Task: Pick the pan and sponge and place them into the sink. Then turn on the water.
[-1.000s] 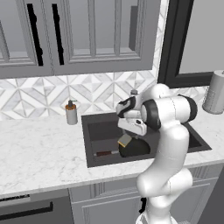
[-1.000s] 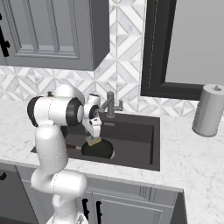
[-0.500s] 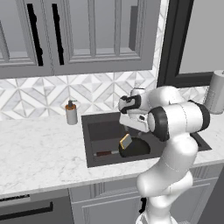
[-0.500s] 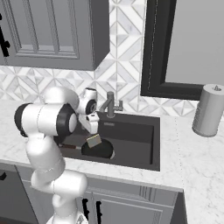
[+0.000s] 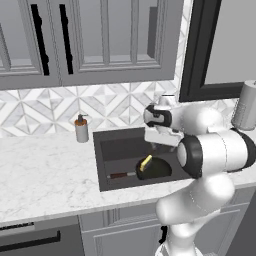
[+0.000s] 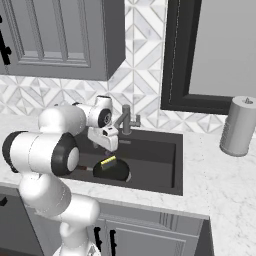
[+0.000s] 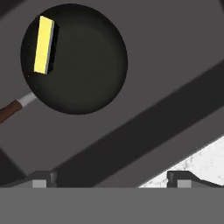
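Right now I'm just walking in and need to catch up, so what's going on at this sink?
The pan lies in the sink, and the sponge rests tilted against the pan's inner edge. The robot's gripper hangs above the basin, open and empty, near the faucet. No water runs from the faucet, so turning it on looks like the step left.

Glossy white arm [image 5: 210, 150], dark joints
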Motion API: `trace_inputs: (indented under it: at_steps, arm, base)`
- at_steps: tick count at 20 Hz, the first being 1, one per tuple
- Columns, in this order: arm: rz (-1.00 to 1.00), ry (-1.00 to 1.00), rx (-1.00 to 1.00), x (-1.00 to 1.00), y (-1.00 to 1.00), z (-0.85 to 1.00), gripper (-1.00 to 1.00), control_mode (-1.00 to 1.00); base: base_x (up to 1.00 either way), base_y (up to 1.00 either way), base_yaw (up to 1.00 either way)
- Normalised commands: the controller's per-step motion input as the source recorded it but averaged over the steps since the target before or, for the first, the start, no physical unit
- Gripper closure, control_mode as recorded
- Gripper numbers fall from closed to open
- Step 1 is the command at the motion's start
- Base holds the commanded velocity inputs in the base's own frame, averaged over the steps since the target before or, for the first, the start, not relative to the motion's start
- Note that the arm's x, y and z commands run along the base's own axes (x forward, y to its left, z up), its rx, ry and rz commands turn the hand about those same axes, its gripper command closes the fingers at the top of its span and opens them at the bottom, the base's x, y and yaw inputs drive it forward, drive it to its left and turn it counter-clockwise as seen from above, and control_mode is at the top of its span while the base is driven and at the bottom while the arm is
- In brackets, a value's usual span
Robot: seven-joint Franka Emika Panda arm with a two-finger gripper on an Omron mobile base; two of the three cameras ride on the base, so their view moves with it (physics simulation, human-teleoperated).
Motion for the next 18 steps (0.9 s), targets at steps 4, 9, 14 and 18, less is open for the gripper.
trace_inputs:
  at_steps: [4,9,14,18]
  arm:
    - [0.16,0.02,0.0,-0.07,-0.62,0.3,-1.0,-1.0]
    - [0.12,0.0,0.0,0.0,-0.7,0.26,-1.0,-1.0]
    - [0.13,0.0,0.01,0.01,-0.64,0.24,-1.0,-1.0]
    - [0.13,-0.07,0.0,0.11,-0.45,0.05,-1.0,-1.0]
  base:
    - [0.0,0.0,0.0]
    - [0.0,0.0,0.0]
    - [0.0,0.0,0.0]
    - [0.0,0.0,0.0]
